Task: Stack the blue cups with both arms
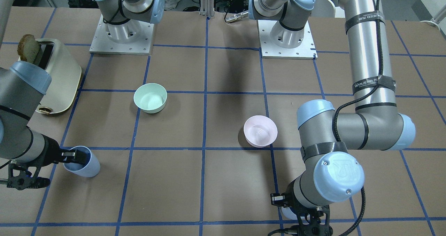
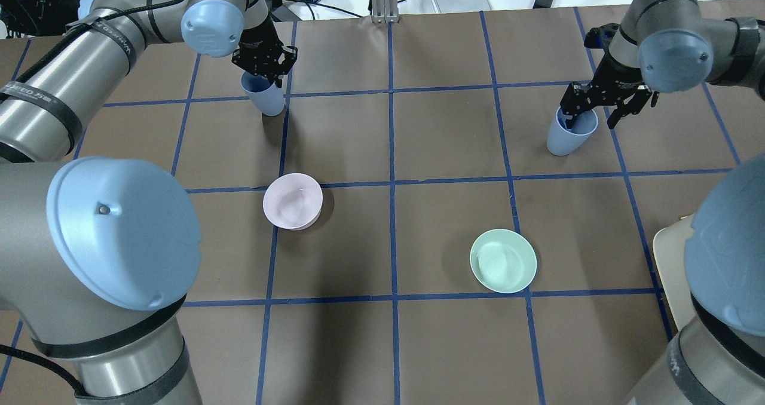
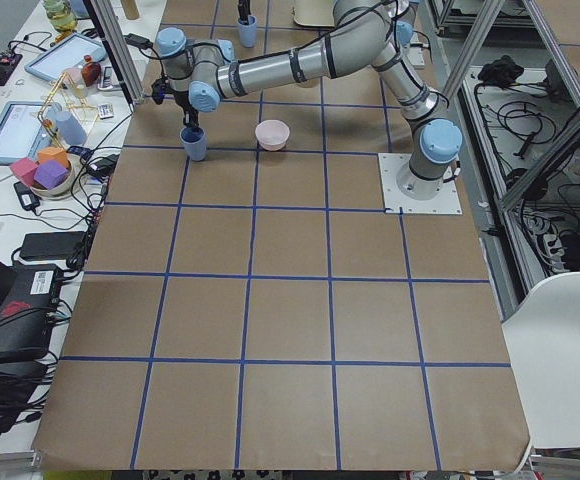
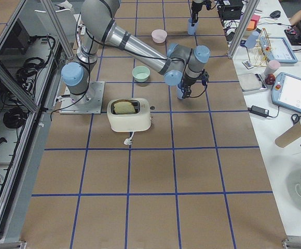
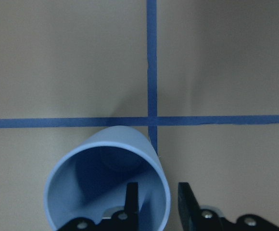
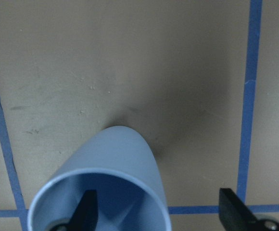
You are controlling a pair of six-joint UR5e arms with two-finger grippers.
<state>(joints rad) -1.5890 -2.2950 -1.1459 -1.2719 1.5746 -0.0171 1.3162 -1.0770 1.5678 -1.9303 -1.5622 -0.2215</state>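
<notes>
Two pale blue cups stand upright on the brown table, far apart. My left gripper (image 2: pixel 263 77) is down over the left blue cup (image 2: pixel 266 97). In the left wrist view the left gripper (image 5: pixel 158 192) has one finger inside this cup (image 5: pixel 82 192) and one outside, drawn close on the wall. My right gripper (image 2: pixel 590 117) hangs over the right blue cup (image 2: pixel 565 139). In the right wrist view the right gripper (image 6: pixel 158 202) is wide open astride the rim of that cup (image 6: pixel 125 154), one finger inside. This cup also shows in the front view (image 1: pixel 87 164).
A pale pink bowl (image 2: pixel 293 202) and a mint-green bowl (image 2: pixel 503 260) sit between the two cups, nearer the robot. A cream toaster (image 1: pixel 61 79) with a slice of bread stands by the right arm. Blue tape lines grid the table.
</notes>
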